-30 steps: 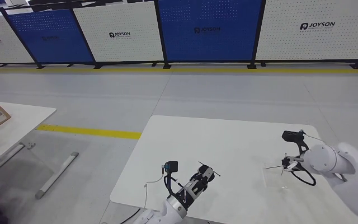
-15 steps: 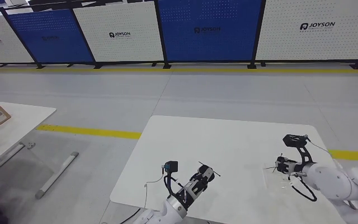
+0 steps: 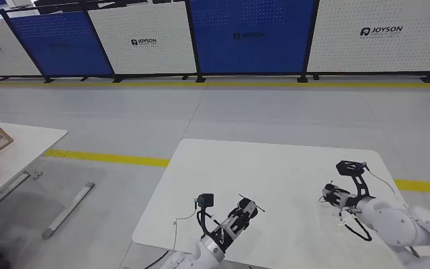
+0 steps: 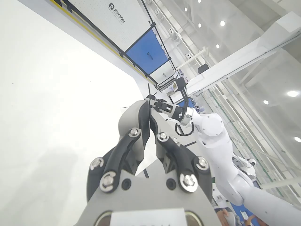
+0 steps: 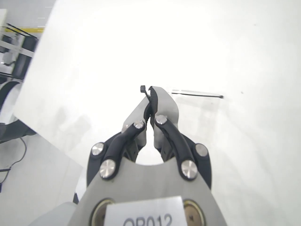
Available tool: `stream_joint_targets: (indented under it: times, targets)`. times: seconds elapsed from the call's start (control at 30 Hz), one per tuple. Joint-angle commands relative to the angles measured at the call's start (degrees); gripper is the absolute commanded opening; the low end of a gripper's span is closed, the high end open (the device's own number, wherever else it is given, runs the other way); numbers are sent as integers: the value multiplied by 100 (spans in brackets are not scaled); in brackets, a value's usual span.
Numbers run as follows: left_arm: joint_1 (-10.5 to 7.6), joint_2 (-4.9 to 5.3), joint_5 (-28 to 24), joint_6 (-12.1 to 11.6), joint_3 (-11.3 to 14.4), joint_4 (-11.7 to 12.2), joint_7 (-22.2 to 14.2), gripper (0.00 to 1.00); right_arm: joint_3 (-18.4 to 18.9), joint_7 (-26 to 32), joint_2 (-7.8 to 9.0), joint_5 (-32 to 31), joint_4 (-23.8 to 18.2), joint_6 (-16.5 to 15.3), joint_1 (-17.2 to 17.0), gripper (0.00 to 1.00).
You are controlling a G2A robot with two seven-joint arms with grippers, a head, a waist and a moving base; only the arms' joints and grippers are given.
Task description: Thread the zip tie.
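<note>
In the top view, the left gripper (image 3: 247,206) is seen over the near part of the white worktop (image 3: 282,161), and a black zip tie (image 3: 259,208) juts from its tip. The right gripper (image 3: 328,192) is held low over the right part of the worktop, well apart from the left gripper and pointed roughly towards it; what it holds cannot be made out from above. Blue and white panels (image 3: 248,37) are lined up across the far floor, and a yellow line (image 3: 107,158) is painted on the floor beside the worktop. In the left wrist view, the left gripper's jaws are seen pressed together on the zip tie, whose thin strap is clamped between them and stands out past the tips. The right gripper is seen farther off beyond those tips, above the worktop. In the right wrist view, the right gripper's jaws are likewise closed, and a second tie (image 5: 143,88) is pinched at their tips, its square head left clear of them. A loose tie (image 5: 197,94) is seen lying flat on the worktop near the right gripper, touched by neither gripper.
</note>
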Motion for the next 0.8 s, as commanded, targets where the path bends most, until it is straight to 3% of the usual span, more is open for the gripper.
stream_joint_targets:
  times: [0.0,0.1,0.7,0.77]
  targets:
    - [0,0,0,0,0,0,0,0,99,-356,14,48,-121,-79,-249,0]
    - [0,0,0,0,0,0,0,0,231,-637,22,214,-228,-166,-516,0]
    - [-34,-5,4,1,26,-7,8,0,231,-637,22,214,-228,-166,-516,0]
    - [-130,-29,223,38,77,14,337,0,231,-637,22,214,-228,-166,-516,0]
